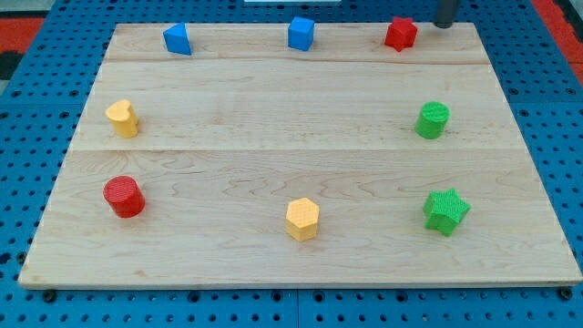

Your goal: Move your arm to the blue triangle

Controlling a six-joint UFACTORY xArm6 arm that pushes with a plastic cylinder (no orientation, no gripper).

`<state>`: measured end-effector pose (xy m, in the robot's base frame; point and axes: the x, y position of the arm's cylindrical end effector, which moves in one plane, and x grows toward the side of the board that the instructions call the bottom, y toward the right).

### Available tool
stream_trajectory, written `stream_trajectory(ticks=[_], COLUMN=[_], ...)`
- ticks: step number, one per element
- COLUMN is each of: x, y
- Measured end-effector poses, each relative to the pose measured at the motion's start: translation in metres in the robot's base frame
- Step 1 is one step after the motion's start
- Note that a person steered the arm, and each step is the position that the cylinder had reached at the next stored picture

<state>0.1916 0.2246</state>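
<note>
Now blue triangle (178, 39) top-left, far from my tip (444, 25) top-right; nothing held.

Pale wooden board (301, 137), blue triangle (178, 40), blue cube (301, 34), red star (400, 35), yellow heart (122, 118), green cylinder (433, 120), red cylinder (123, 197), yellow hexagon (302, 219), green star (445, 211)

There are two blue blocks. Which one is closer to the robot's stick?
The blue cube, top middle. The blue triangle sits farther left, away from my tip.

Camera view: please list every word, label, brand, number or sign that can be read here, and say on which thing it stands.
None: no text, number or sign appears on the wooden board, on any block such as the blue triangle, on the blue pegboard, or on my tip.
</note>
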Motion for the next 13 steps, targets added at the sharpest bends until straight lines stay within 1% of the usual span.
stream_trajectory(ticks=[1,2,3,4,5,7,9,11,12,13], x=[0.029,0.089,0.073,0.029,0.035,0.047,0.094,0.103,0.105,0.098], y=[-0.005,-0.018,-0.084,-0.124,-0.117,-0.081,-0.014,0.020,0.020,0.008])
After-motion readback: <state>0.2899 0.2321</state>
